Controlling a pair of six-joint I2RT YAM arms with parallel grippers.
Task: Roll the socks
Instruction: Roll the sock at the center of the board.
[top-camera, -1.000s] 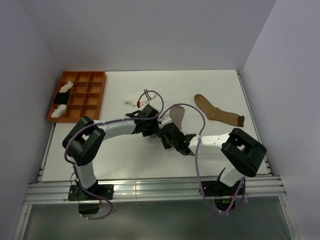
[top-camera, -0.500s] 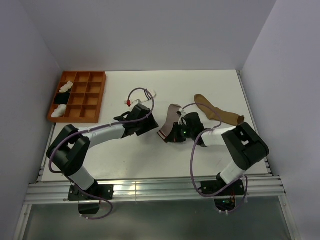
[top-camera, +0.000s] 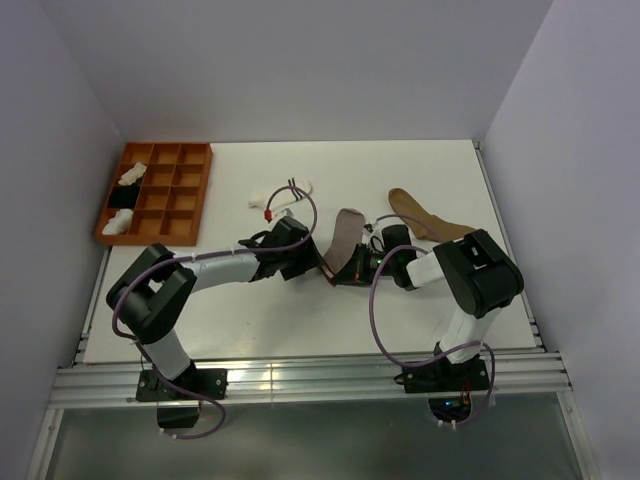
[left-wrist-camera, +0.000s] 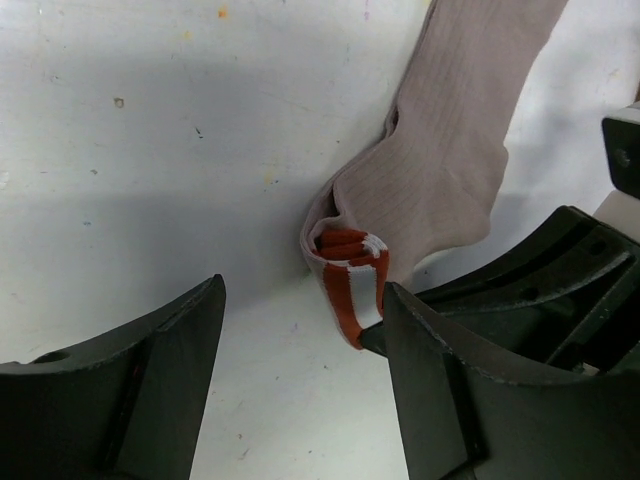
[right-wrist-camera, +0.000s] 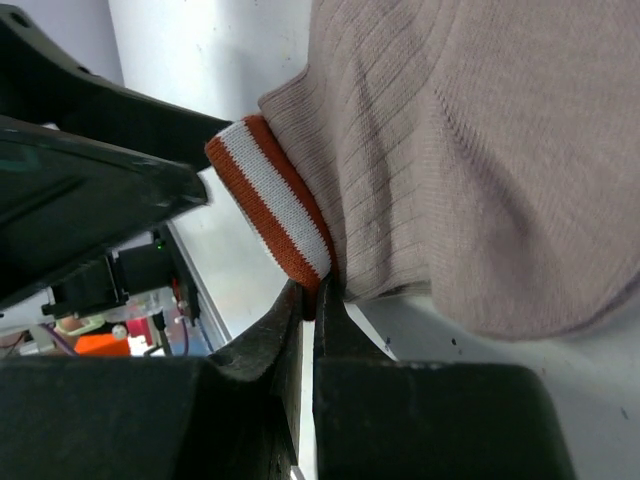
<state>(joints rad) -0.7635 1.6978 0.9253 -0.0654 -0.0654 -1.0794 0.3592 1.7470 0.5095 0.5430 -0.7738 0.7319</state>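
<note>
While the orange plastic compartment tray at the far left and the short white striped fabric sock to its right lie apart from the action, the step in hand looks to be starting a roll on the grey ribbed fabric sock at the middle of the white table. The left gripper hangs low over the sock's cuff end with its jaws apart and nothing held. The red-and-white striped cuff sits between them, nearer the right-hand finger. That cuff is already folded back on itself into a small tuck, which is the seed of the roll.

From the other side the right gripper has its jaws pressed together on the lower edge of that folded cuff, pinching the fabric just above the table. The rest of the sock trails away toward the far edge, flat and loose.

To do this well, the left jaws should probably close on the tuck itself, not on a single layer, before the right lets go — otherwise the soft fold is likely to spring open. Turns should be kept tight and square to the sock's length, so the roll does not cone.

Well to the right, the tan-brown fabric sock with a dark cuff lies flat, not yet rolled.
</note>
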